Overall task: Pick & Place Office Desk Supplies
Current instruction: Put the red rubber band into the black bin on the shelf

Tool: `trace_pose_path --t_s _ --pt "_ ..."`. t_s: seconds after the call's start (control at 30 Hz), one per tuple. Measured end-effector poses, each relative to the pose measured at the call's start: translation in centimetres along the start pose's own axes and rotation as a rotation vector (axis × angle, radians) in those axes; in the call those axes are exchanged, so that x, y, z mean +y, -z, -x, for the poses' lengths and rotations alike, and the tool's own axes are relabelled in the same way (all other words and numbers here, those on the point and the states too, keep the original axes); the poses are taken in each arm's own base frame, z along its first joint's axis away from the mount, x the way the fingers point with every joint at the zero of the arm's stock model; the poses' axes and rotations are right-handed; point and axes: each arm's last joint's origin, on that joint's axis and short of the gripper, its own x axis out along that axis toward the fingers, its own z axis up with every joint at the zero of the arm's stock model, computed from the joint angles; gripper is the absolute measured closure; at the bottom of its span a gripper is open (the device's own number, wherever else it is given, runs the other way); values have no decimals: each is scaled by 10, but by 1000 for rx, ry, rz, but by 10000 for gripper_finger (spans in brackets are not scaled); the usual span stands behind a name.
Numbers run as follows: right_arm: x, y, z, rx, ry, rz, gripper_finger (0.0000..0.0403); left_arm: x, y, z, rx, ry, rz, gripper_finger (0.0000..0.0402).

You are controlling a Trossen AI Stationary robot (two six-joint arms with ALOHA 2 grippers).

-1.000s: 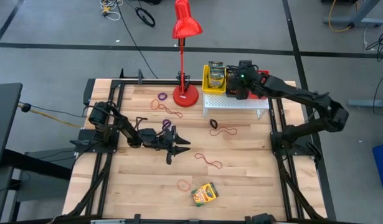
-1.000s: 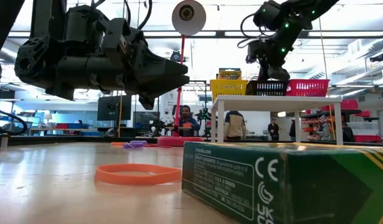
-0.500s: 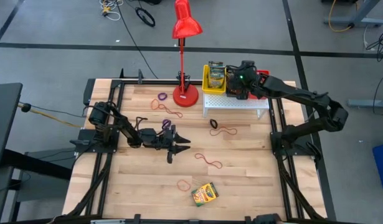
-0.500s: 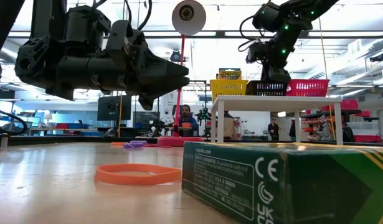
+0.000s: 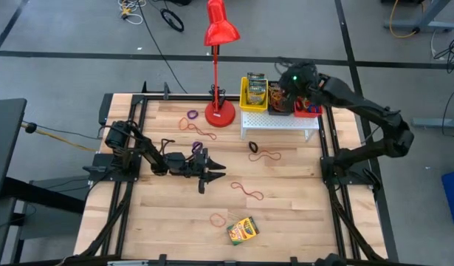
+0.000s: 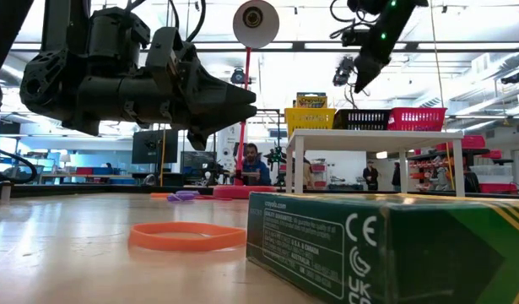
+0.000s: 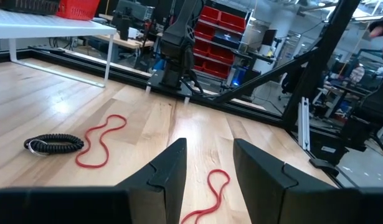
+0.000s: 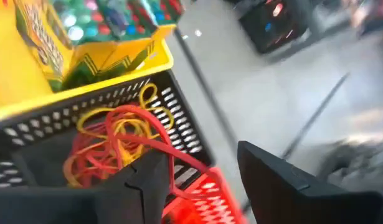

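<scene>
step: drop-off finished | right gripper (image 8: 197,180) spread, empty, above black basket (image 8: 179,118) holding rubber bands (image 8: 116,140) | left gripper (image 7: 207,165) spread, waiting mid-table | next: red band (image 5: 246,191) in front of basket stand (image 5: 280,123)

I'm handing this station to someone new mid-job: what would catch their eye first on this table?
The tall red desk lamp at the table's far edge stands out first, next to the white stand carrying yellow, black and red baskets. The right hand hangs open above the black basket, which holds red and yellow rubber bands. Nearer, loose bands and a crayon box lie on the wood; the left hand waits mid-table.
</scene>
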Motion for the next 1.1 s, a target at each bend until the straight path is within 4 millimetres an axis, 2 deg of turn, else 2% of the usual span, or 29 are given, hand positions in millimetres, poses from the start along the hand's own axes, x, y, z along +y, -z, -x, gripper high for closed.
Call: trace_pose_path --t_s 0.13,0.23,0.43,0.53,0.8,0.97,1.1 --pt "-10 3 0 6 -79 -201 210 0 0 0 0 0 0 263" --pt "-13 6 -8 41 -134 -293 210 0 0 0 0 0 0 263" --pt "-11 8 -33 128 -152 -328 207 0 0 0 0 0 32 263" --pt "-9 7 -39 143 -155 -341 189 0 0 0 1 2 47 263" --pt "-9 9 -38 157 -158 -336 126 0 0 0 1 2 52 263" --pt "-9 10 -37 174 -174 -336 123 0 0 0 1 2 52 263" --pt "-19 7 -28 165 -280 -422 127 0 0 0 1 1 52 263"
